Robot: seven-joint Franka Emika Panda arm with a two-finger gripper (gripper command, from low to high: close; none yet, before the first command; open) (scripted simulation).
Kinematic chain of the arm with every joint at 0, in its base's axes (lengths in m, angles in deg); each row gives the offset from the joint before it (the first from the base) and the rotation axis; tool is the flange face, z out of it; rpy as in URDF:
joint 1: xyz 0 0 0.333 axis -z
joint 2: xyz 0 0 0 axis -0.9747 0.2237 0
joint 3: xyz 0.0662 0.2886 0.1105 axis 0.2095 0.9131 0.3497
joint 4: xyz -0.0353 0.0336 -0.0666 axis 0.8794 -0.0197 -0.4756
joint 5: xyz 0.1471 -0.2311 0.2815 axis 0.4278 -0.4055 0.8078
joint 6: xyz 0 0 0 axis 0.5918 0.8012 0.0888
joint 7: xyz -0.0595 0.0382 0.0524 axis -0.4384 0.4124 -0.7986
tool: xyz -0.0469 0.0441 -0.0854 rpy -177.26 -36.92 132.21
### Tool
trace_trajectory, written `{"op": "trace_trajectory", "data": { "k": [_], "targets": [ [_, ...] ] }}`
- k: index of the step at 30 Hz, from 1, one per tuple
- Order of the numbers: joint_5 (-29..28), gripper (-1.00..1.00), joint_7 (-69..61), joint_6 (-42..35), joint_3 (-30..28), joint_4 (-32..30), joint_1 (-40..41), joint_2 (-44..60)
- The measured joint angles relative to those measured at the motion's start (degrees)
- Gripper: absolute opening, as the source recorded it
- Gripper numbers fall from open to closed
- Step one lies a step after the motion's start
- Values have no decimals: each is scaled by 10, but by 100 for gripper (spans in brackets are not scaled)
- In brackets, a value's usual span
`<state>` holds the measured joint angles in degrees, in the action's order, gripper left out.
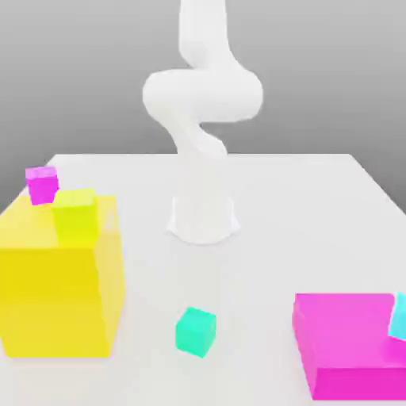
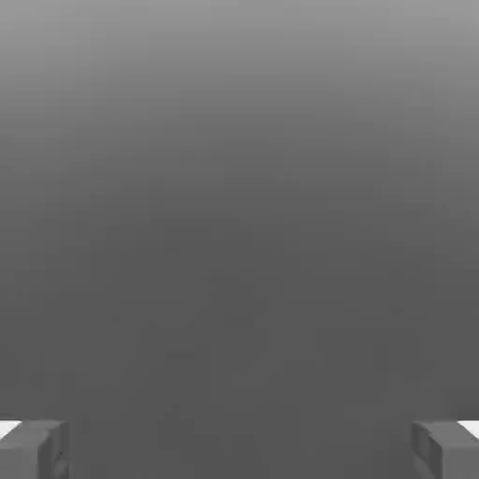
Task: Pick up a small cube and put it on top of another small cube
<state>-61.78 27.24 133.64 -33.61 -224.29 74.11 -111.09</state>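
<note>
Centrally, between the two large blocks in the exterior view:
- The small teal-green cube (image 1: 196,331) rests on the white table (image 1: 262,262), turned at an angle so that its edges are not aligned with those of the table.
- The large yellow block (image 1: 59,297) stands on the exterior view's left of the teal-green cube, apart from it.
- The small yellow-green cube (image 1: 75,214) is seated on the yellow block, near the side facing the teal-green cube.
- The small magenta cube (image 1: 43,185) is located at the far part of the yellow block's top, beyond the yellow-green cube.
- The low magenta block (image 1: 349,345) lies on the exterior view's right, apart from the teal-green cube.
- The small cyan-blue cube (image 1: 400,317) appears at the magenta block, partly cut off by the picture edge.
- The white arm (image 1: 202,95) rises from its base, which is positioned on the table beyond the teal-green cube.
- The gripper (image 2: 239,451) is seen in the hand view. Its jaws stand wide apart, with nothing between them.
- The grey background (image 2: 239,206) extends behind the gripper in the hand view.
</note>
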Motion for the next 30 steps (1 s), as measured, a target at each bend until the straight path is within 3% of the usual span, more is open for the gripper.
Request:
{"op": "trace_trajectory", "data": {
  "k": [16, 26, 30],
  "targets": [
    [56, 0, -425, 176, -151, -167, -151, 279],
    [28, 0, -626, 286, -170, -262, -161, 436],
    [70, 0, -668, 323, -146, -255, -148, 484]
  ]
}}
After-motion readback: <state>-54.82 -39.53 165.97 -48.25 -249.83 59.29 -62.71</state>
